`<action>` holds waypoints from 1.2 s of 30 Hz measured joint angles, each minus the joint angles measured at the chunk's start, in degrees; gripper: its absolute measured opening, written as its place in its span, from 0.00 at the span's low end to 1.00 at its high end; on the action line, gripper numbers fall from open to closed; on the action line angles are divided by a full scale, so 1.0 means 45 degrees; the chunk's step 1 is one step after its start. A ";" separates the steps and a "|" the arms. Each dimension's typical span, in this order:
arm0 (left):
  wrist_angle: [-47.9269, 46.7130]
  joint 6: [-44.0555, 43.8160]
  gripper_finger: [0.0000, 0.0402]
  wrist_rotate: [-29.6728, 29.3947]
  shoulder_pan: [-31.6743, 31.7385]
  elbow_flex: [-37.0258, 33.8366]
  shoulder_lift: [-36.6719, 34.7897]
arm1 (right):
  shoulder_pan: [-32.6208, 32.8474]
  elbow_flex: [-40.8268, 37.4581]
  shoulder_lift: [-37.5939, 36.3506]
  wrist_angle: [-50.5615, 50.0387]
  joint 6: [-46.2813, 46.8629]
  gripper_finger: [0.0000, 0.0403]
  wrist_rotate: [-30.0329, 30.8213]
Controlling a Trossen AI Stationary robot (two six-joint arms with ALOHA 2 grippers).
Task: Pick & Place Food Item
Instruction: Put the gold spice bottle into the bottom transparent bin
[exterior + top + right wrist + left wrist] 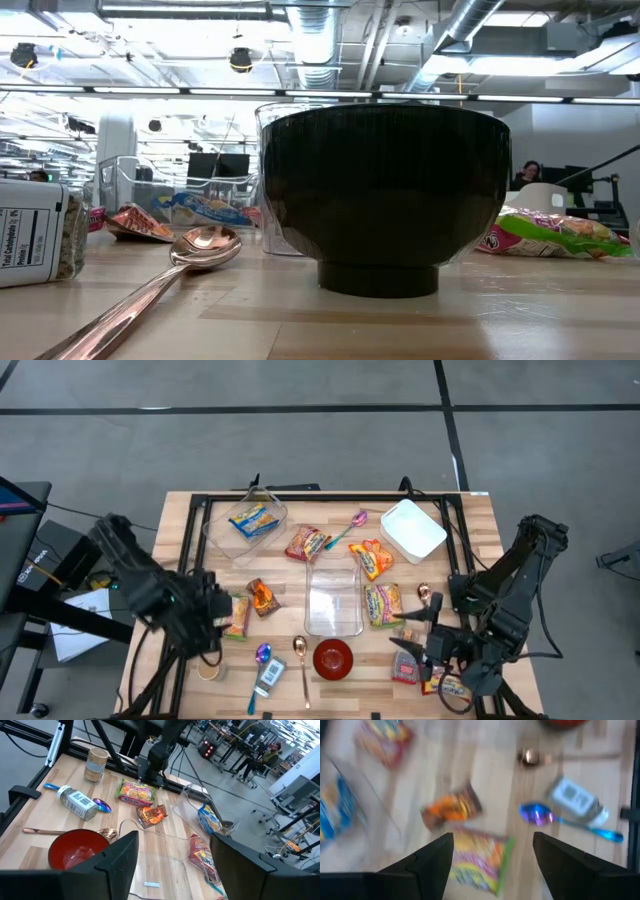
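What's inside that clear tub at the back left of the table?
The clear tub holds one blue-and-yellow snack packet. Nothing else shows through its walls; anything under the packet is covered.

Grey concrete floor [300, 450] crossed by dark lines; exposed silver ducts [330, 40] and bright ceiling lights overhead; a seated person [527, 175] far off.

- Red bowl [333, 658], glossy inside, black outside.
- Orange-and-brown snack packet [452, 808].
- Noodle packet [477, 859]: yellow and pink print, green edge.
- Iridescent blue-purple spoon [538, 814] with blue handle.
- Copper-coloured spoon [200, 248].
- White container [412, 530].
- Pale wood table [180, 540].
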 joint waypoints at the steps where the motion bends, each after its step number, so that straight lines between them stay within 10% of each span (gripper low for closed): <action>1: -0.0150 -0.0439 0.66 0.0292 -0.0185 -0.0026 0.0244 | 0.0000 0.0000 -0.0048 0.0009 0.0000 0.59 0.0000; 16: -0.0425 -0.4722 0.66 0.3652 -0.2427 -0.0039 0.1222 | 0.0019 0.0000 -0.0468 0.0010 0.0000 0.59 -0.0060; 36: 0.1499 -0.4921 0.76 0.2806 -0.3858 -0.0039 0.3183 | 0.0826 0.0005 -0.1021 0.0073 0.1192 0.59 -0.0243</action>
